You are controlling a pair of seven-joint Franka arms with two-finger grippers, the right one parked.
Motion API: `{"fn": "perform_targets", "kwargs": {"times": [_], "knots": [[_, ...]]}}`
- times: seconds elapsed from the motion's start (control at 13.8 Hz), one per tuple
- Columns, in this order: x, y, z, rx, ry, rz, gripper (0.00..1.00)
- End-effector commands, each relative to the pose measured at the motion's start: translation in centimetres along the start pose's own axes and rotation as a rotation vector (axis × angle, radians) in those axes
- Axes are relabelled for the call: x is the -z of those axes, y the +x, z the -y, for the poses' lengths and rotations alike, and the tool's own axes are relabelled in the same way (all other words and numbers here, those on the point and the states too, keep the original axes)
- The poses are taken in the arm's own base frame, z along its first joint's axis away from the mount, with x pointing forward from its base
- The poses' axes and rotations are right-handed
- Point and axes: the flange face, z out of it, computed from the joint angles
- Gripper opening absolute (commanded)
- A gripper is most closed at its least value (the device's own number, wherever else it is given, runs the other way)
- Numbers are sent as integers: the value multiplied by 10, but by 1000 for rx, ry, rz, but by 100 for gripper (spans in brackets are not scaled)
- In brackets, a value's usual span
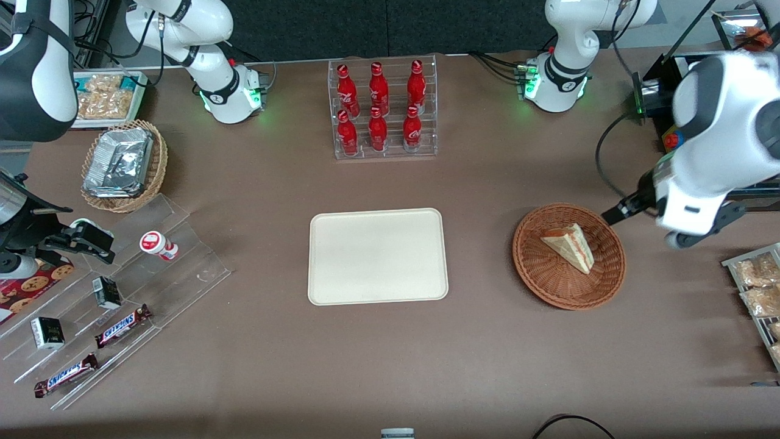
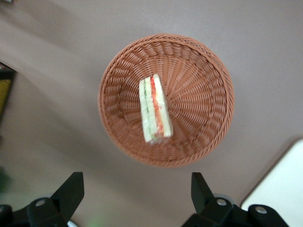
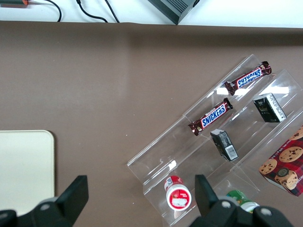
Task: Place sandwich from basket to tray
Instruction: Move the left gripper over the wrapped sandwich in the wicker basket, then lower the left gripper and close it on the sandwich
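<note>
Two black fingers (image 2: pixel 71 191) of the left arm's gripper (image 2: pixel 137 189) fill the wrist view closest to the lens, jaws released and spread wide with nothing between them, hanging above the brown bench (image 1: pixel 256 378) with the rim of the round reddish-brown woven wicker basket (image 2: pixel 208 75) showing past them. Small triangular wedge sandwich (image 2: pixel 155 109) of pale white bread with red and green filling layers lies in that basket, roughly at its middle, cut edge facing up toward the wrist camera. Front view: basket (image 1: pixel 536 268) sits right of frame centre, sandwich (image 1: pixel 570 245) inside it, white left arm blurred at the right edge of the frame with its gripper (image 1: pixel 615 213) just over the basket's upper right rim, not touching the sandwich. Flat cream-coloured rectangular plastic tray (image 1: pixel 378 256) with rounded corners sits at frame centre, well apart from the basket, nothing on it. Clear acrylic rack of red bottles (image 1: pixel 382 107) at upper centre. Lighter tan wicker basket with foil packs (image 1: pixel 122 164) at upper left. Clear stepped display rack with Snickers bars (image 1: pixel 122 326) at lower left.
</note>
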Motion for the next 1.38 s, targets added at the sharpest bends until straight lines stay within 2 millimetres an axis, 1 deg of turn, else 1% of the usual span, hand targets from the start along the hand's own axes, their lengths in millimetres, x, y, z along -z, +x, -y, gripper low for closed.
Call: {"fn": "perform_targets", "kwargs": {"times": [0.0, 0.14, 0.29, 0.43, 0.58, 0.65, 0.72, 0.87, 1.3], "knots": [[-34, -8, 4, 127, -10, -37, 100], [-74, -14, 7, 146, -27, -53, 100], [-102, -16, 9, 198, -42, -62, 100], [-128, -20, 11, 200, -46, -63, 100], [-150, -21, 11, 197, -43, -62, 100], [-159, -19, 9, 200, -35, -53, 100], [-163, -17, 7, 201, -46, -62, 100], [-180, -15, 3, 196, -37, -52, 100], [-219, -9, -7, 212, -47, -52, 100]]}}
